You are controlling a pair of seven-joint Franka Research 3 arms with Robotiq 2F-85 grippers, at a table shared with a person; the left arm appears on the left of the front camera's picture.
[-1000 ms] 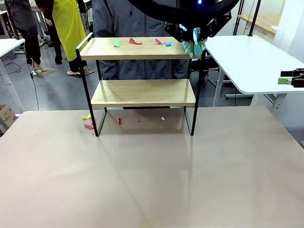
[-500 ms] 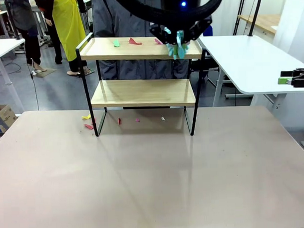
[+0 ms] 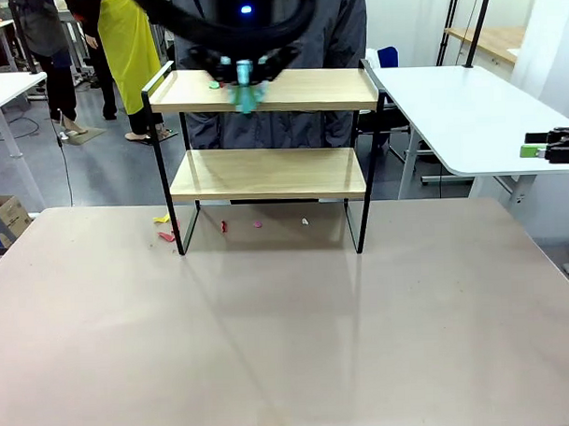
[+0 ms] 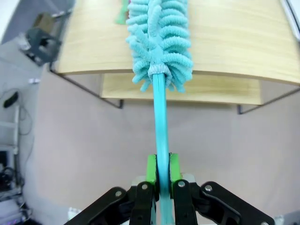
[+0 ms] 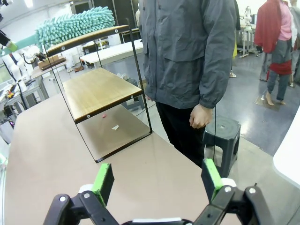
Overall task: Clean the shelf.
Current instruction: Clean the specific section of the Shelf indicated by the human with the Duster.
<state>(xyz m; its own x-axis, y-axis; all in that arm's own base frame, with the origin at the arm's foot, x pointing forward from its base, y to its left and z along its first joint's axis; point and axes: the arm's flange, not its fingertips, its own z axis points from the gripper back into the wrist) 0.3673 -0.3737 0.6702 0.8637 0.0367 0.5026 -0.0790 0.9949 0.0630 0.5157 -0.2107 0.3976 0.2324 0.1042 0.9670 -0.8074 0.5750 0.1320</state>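
Teal duster (image 3: 245, 95) at the shelf's (image 3: 264, 174) top board; the shelf stands far-centre on the counter (image 3: 290, 362), long axis left-right. Left wrist: left claw (image 4: 160, 164) clenched on the duster's handle (head pointing away across the board). Right wrist: right claw (image 5: 157, 180) released, empty.

shelf (image 3: 264, 174): matt wood boards, black metal frame | duster (image 4: 161, 37): fluffy cloth, handle (image 4: 161, 122) smooth, likely plastic

Duster (image 4: 161, 61) cut off at top — scraps (image 3: 166, 237) too small to name.
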